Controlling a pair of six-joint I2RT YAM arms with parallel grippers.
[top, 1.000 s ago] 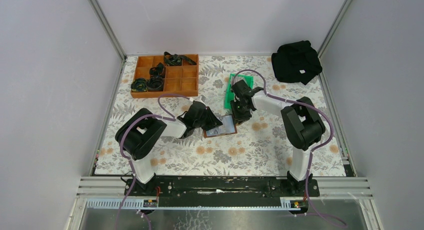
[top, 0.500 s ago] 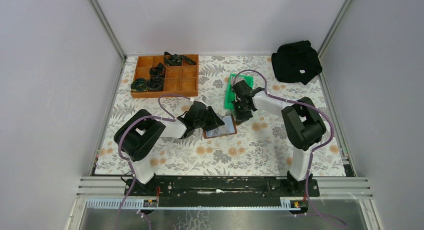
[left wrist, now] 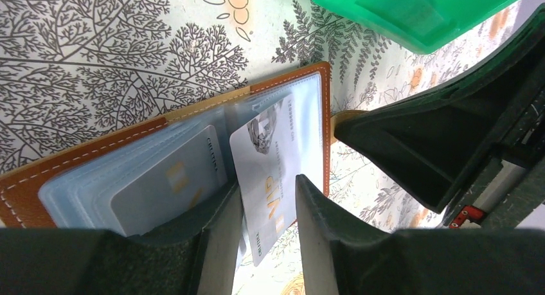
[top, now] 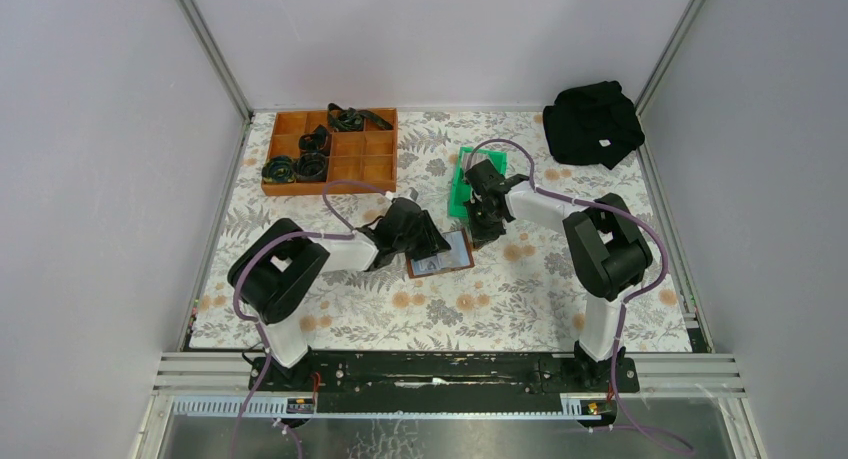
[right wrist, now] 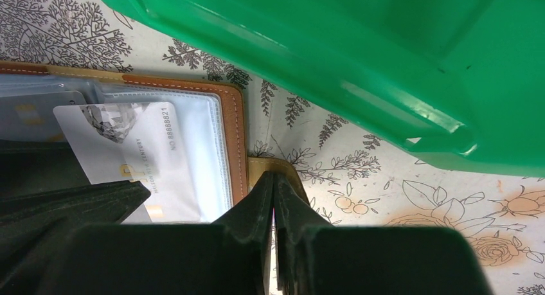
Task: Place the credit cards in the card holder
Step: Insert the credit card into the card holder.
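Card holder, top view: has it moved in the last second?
No. The card holder lies open at the same spot, equally far from the green bin and the wooden compartment tray as before.

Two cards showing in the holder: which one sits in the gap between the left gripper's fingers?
The white card with the diamond print; the grey card lies outside that gap, beside one finger.

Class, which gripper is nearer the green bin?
Right. The right gripper sits just beside the green bin; the left gripper is farther off, over the card holder.
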